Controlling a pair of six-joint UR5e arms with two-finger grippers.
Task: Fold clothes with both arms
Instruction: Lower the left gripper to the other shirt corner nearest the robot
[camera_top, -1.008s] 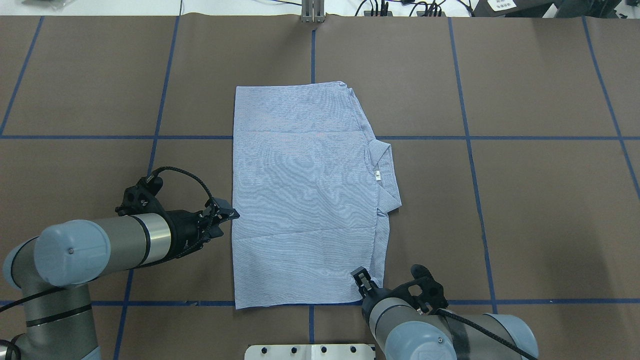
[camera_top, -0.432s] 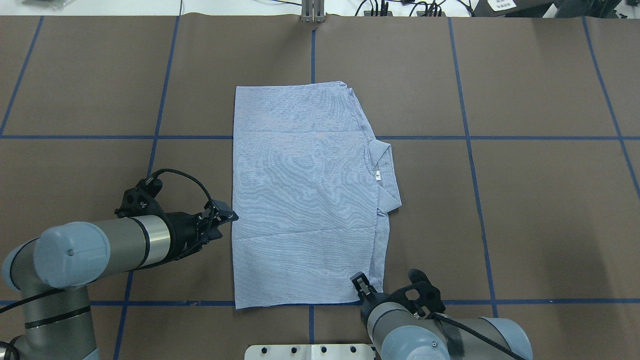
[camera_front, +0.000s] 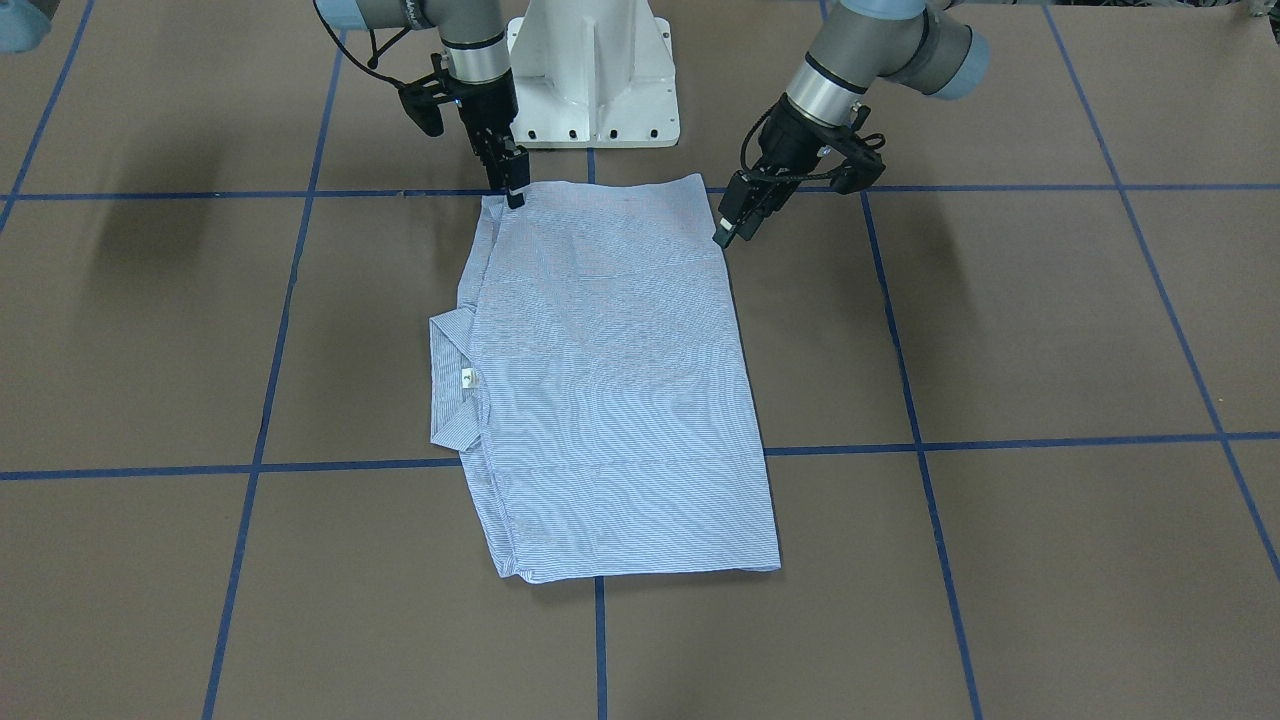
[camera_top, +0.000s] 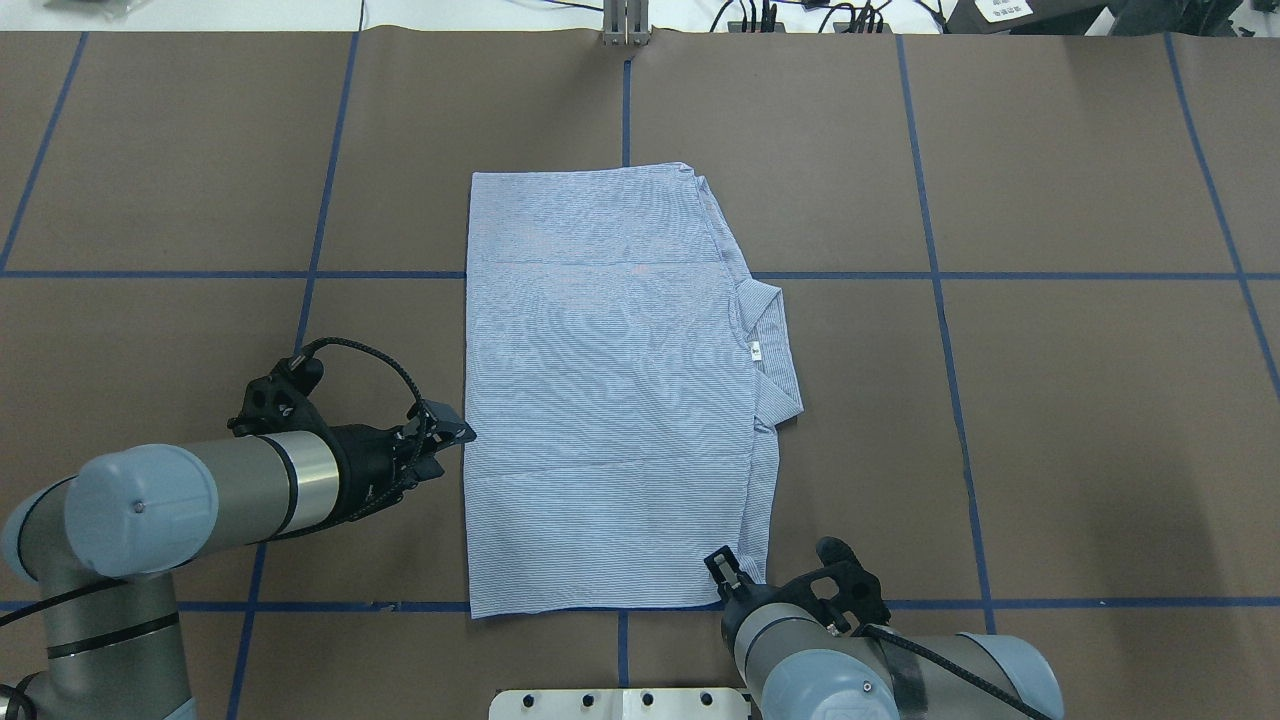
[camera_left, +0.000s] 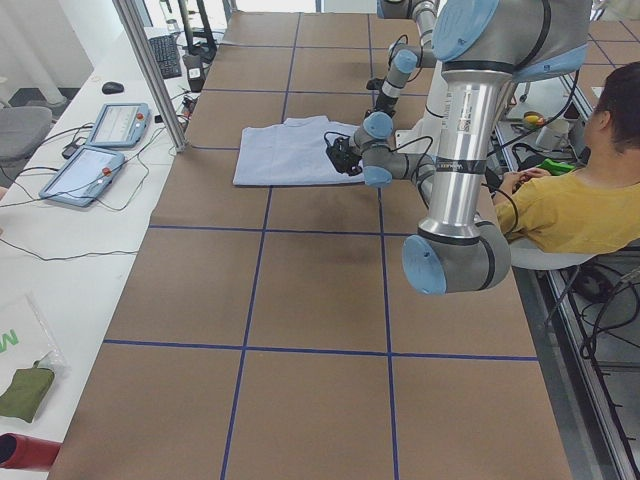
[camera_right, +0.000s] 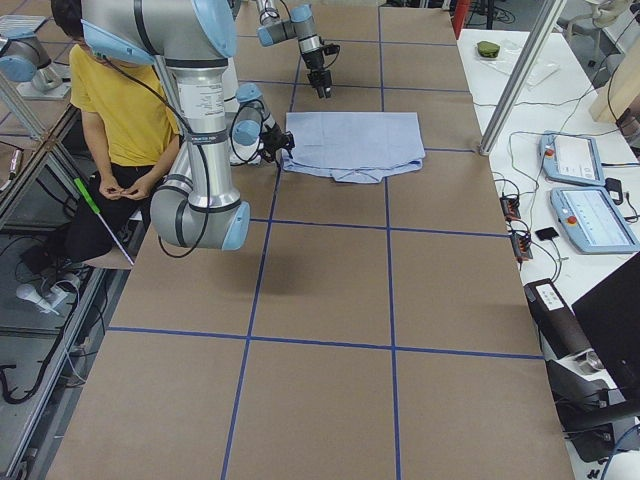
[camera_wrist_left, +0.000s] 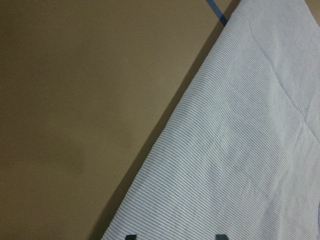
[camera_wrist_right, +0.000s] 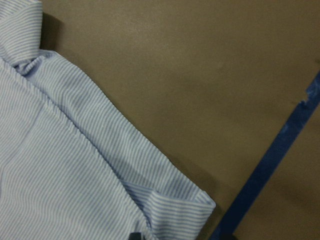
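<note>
Right now my left claw (camera_top: 447, 436) hangs spread at the shirt's (camera_top: 610, 380) left edge, and my right claw (camera_top: 724, 567) hangs spread over its near right corner. Brown counter (camera_top: 1080, 420) stretches wide on every side.

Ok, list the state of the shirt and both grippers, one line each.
Shirt: folded into a rectangle, lying flat on the table, collar poking out one side.
Left gripper: open, empty, beside the shirt's long edge.
Right gripper: open, empty, at the shirt's corner nearest the robot.
</note>
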